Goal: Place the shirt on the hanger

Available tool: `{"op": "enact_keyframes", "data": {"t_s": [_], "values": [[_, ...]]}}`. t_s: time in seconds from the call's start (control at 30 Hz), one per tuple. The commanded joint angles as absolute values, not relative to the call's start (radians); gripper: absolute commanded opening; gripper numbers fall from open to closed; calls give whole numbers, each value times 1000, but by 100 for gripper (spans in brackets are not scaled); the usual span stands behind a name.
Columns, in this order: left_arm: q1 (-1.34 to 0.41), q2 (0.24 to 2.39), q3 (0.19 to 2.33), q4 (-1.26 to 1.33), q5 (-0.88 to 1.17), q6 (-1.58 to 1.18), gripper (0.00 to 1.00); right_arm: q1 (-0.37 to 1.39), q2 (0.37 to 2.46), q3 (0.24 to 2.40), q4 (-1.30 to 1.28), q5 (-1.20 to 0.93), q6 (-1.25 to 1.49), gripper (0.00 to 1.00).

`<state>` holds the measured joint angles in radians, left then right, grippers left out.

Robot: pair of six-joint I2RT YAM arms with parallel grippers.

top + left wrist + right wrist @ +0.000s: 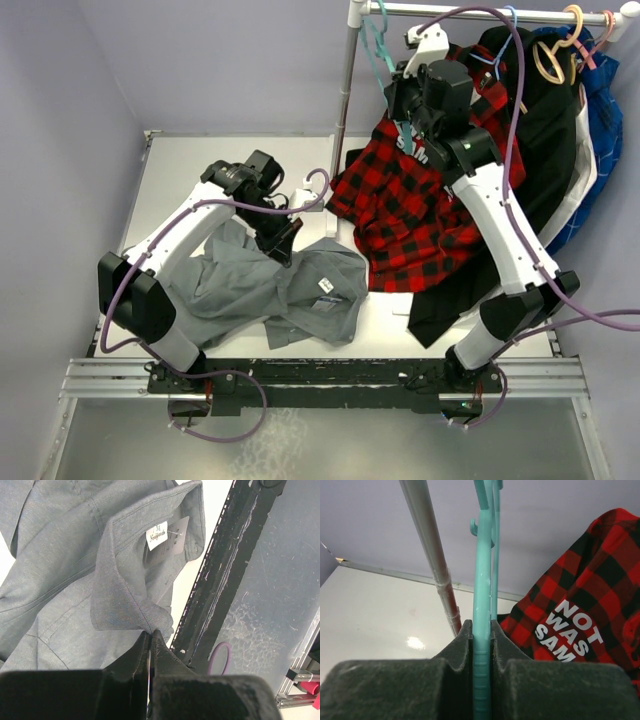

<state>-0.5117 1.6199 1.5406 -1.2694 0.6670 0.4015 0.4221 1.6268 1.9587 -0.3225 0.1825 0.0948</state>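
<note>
Two arms are working here, each with one gripper. The left gripper (151, 636) is reaching down over the table (190, 170), its fingers pressed together on the collar edge of the shirt (65, 555). There is one such grey shirt, and it is lying crumpled on the near part of the table, just in front of the arm bases, with its single white neck label (156, 536) facing up.

The right gripper (481, 627) is reaching up to the rail (480, 12), its pads clamping a shoulder arm of the hanger (481, 580). The one teal hanger is hanging by its hook at the left end of the rail, beside the upright pole (432, 555).

One red-and-black plaid shirt (410, 220) with white lettering is hanging next to it. Behind it black, white and blue garments are hanging, probably three, though they overlap too much to count surely.

The table is showing a pale, glossy top, with a dark metal rail running along its near edge. Plain lilac walls (200, 60) are closing in the space on three sides.
</note>
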Motion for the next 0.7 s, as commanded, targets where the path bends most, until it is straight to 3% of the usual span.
{"op": "enact_keyframes", "data": {"t_s": [0.0,0.4,0.67], "values": [[-512,1591,1543,-1243,711,390,0,417,1550,1936,-240,164,89,0],[-512,1603,1532,-1251,740,411,0,416,1430,1900,-230,251,86,0],[-546,1573,1605,-1295,685,423,0,417,1128,1550,-165,283,144,0]]}}
